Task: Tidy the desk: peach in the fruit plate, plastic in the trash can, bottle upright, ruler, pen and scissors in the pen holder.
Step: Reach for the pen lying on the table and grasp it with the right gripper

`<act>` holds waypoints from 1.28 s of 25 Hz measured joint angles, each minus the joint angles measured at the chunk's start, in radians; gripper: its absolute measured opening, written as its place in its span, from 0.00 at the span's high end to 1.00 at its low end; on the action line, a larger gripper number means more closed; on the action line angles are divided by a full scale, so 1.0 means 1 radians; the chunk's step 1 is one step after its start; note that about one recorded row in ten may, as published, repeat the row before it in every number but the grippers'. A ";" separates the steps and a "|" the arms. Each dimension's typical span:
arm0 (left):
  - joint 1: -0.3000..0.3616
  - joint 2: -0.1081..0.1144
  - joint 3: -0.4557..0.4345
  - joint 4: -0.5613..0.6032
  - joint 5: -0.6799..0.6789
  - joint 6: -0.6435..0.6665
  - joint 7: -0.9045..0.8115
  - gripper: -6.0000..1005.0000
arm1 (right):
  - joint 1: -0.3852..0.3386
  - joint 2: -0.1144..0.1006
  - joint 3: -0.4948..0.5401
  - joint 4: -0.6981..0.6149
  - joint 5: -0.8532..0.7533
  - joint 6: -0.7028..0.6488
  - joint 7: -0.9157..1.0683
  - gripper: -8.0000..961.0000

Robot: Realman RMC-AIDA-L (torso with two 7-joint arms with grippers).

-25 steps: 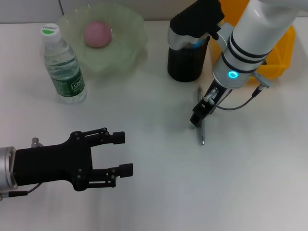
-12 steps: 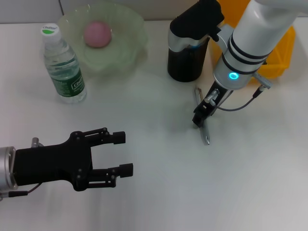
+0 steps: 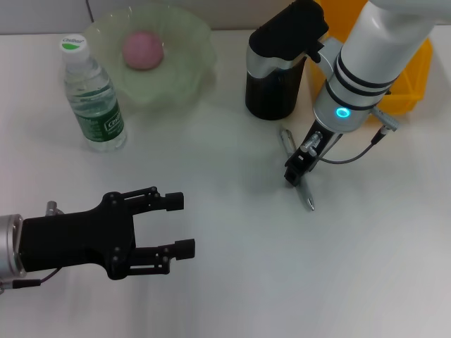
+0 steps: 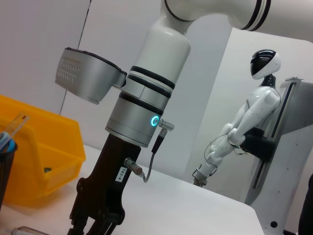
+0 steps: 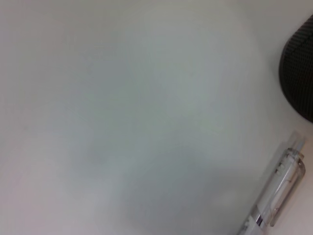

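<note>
The right gripper [image 3: 299,171] is down at the counter [image 3: 232,282] just in front of the pen holder [image 3: 271,90], its fingers pointing at the pen [image 3: 296,167] that lies flat there. The pen runs from a clear barrel end near the holder's base to a tip closer to the robot, and the gripper covers its middle. From the head view the fingers look drawn in around the pen, but the gripper body hides the contact, so I cannot tell whether they have closed on it or merely straddle it. The right wrist view shows the clear barrel [image 5: 279,188] lying on the white surface beside the holder's black mesh edge [image 5: 299,78], which suggests the pen is not lifted yet.

The low, near-vertical approach suits a thin thing lying flat: the fingers must come down on either side of the barrel. Next comes a lift and a short carry into the holder, where something pale blue, probably the scissors, and a clear strip [image 4: 14,125] already stand.

The left gripper [image 3: 158,229] hovers over bare counter near the robot, well away, fingers spread wide and empty.

The peach [image 3: 143,49] sits in the fruit plate [image 3: 194,70], the bottle [image 3: 91,95] stands upright beside it, and the trash can [image 3: 405,88] is behind the right arm.
</note>
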 joint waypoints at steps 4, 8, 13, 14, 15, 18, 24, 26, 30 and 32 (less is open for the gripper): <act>-0.001 0.000 0.000 0.000 -0.001 0.000 0.000 0.20 | 0.000 0.000 0.000 0.000 0.000 0.000 0.000 0.61; -0.004 0.000 0.000 0.000 -0.001 -0.002 0.000 0.20 | 0.000 0.000 0.000 0.000 0.000 0.000 0.001 0.62; -0.005 -0.001 0.000 0.000 -0.001 -0.002 0.000 0.20 | 0.000 0.000 0.000 0.000 0.000 0.000 0.001 0.63; -0.005 -0.002 0.000 0.000 -0.002 -0.003 0.000 0.20 | 0.000 0.000 0.000 0.000 0.000 0.000 0.001 0.66; -0.006 -0.002 0.000 0.000 -0.002 -0.003 0.000 0.20 | 0.000 0.000 0.000 0.000 0.000 0.000 0.001 0.68; -0.006 -0.002 0.000 0.000 -0.003 -0.004 -0.001 0.20 | 0.000 0.000 0.000 0.000 -0.001 0.000 0.001 0.74; -0.007 -0.002 0.000 0.000 -0.003 -0.005 -0.001 0.20 | 0.000 0.000 0.000 0.001 -0.001 0.000 0.001 0.77; -0.008 -0.001 0.000 0.000 -0.003 -0.005 -0.002 0.20 | 0.000 0.000 0.000 0.001 -0.002 0.000 0.001 0.77; -0.008 0.000 0.000 0.000 -0.003 -0.003 -0.003 0.20 | -0.001 0.000 0.000 0.005 -0.011 0.000 0.001 0.78; -0.008 0.000 0.000 0.000 -0.003 -0.002 -0.003 0.20 | 0.000 0.000 0.000 0.012 -0.013 0.002 0.001 0.80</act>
